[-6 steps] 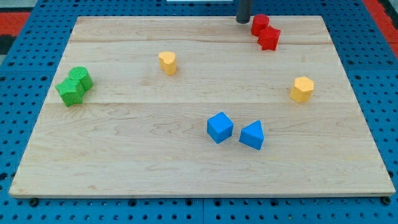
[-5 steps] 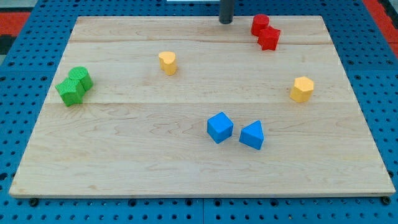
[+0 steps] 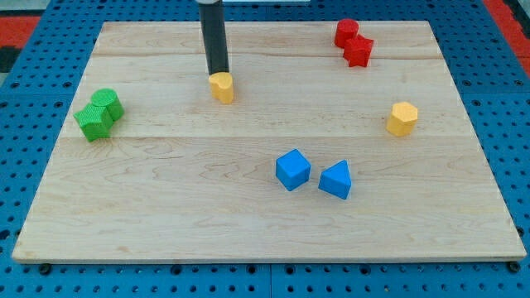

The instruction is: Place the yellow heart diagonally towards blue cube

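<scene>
The yellow heart (image 3: 222, 87) lies on the wooden board (image 3: 166, 207), left of centre toward the view's top. My tip (image 3: 219, 74) stands right at the heart's top edge, touching or nearly touching it. The blue cube (image 3: 292, 169) sits below and to the right of the heart, near the board's middle. A blue triangular block (image 3: 335, 180) lies just right of the cube.
Two green blocks (image 3: 99, 114) sit together at the view's left. Two red blocks (image 3: 354, 43) sit together at the top right. A yellow hexagonal block (image 3: 402, 118) lies at the right.
My tip has moved from the board's top edge near the red blocks leftward and down to the yellow heart's top side. The heart has moved slightly toward the view's bottom; no other block has moved.
</scene>
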`<move>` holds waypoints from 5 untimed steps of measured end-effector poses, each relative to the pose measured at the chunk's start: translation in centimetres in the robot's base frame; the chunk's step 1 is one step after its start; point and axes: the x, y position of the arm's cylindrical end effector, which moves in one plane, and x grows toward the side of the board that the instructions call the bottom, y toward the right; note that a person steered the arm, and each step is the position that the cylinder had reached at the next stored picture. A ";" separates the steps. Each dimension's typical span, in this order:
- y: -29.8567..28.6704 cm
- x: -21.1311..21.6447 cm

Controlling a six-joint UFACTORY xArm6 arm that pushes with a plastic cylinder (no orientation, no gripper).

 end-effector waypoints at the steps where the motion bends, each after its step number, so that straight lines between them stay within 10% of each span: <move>1: 0.0 1.6; 5: 3.7 11.2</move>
